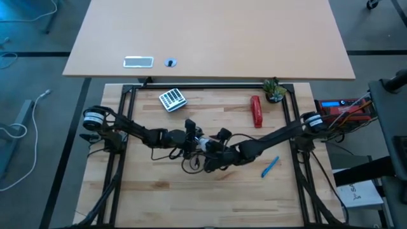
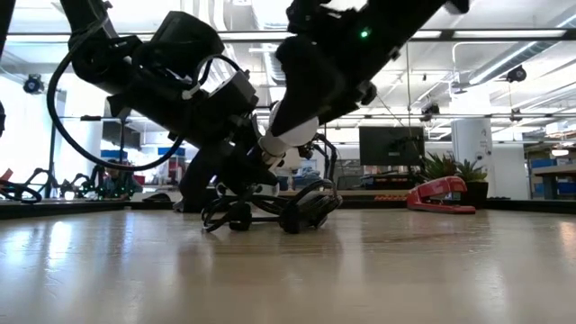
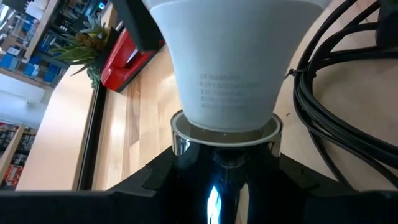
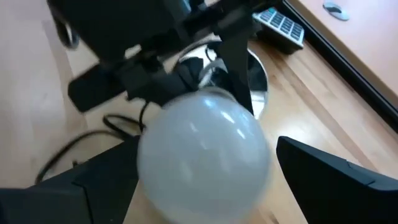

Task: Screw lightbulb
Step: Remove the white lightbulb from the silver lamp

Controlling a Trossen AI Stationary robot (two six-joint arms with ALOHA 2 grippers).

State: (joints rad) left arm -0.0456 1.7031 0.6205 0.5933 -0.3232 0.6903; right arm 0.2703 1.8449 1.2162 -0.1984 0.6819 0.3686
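One lightbulb [image 4: 204,155] btwn open right tool [image 4: 205,180] fingers, one socket [image 3: 225,134], left tool [image 1: 189,136] gripping it.

Bright overhead ceiling lights backlight the low view; the lightbulb [image 4: 204,155] looks motion-blurred

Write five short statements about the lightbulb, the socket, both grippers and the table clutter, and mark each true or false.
1. The lightbulb sits with its narrow end in the silver socket. True.
2. The left gripper holds the socket. True.
3. The right gripper is clamped shut on the bulb. False: its fingers stand open on either side of the globe.
4. The red stapler lies between the two grippers. False: it lies apart, near the small plant.
5. A blue pen lies on the table. True.
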